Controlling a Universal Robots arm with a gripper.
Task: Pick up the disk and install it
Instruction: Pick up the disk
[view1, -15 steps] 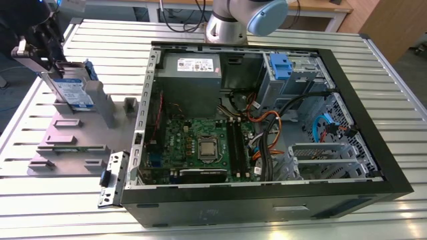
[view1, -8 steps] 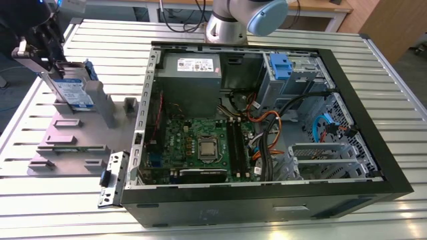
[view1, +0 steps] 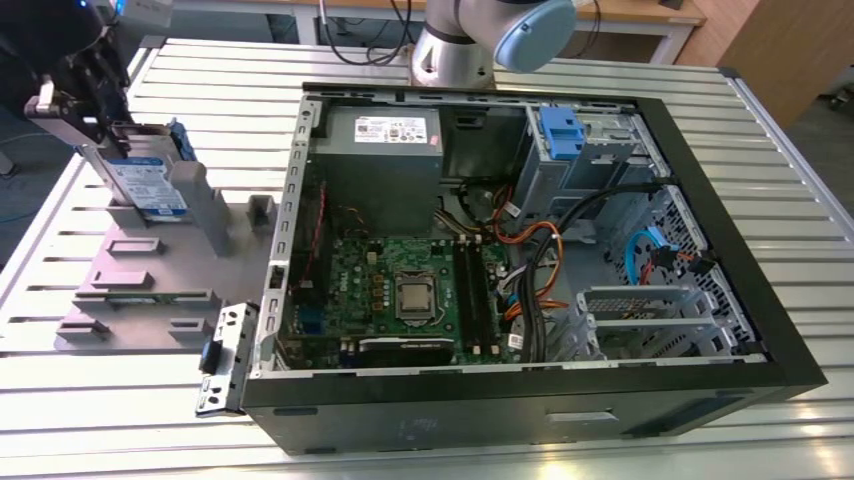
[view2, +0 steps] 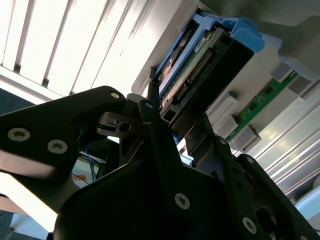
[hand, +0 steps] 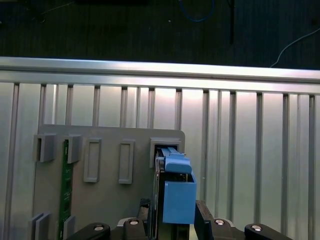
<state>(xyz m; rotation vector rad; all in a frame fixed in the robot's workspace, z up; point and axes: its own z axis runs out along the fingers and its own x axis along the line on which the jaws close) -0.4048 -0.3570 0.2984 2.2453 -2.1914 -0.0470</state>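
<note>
The disk (view1: 142, 186), a silver drive with a white-and-blue label in a blue carrier, stands on edge in a slot of the grey fixture plate (view1: 160, 270) at the exterior view's left. My gripper (view1: 91, 112) is at its upper end. In the first wrist view the blue carrier handle (hand: 178, 196) sits between the two black fingers (hand: 202, 219) of my gripper (hand: 173, 220), which press against its sides. The second wrist view shows the disk's connector edge (view2: 202, 60) beyond the gripper (view2: 181, 114). The gripper is shut on the disk, which still rests in the slot.
An open black computer case (view1: 747, 300) lies at the exterior view's right, with a motherboard (view1: 400, 290), a grey power-supply box (view1: 380, 135), a blue clip (view1: 562, 135) at the drive bay and loose cables (view1: 534, 250). A green board (hand: 65, 185) stands in the fixture. The table is slatted metal (view1: 80, 400).
</note>
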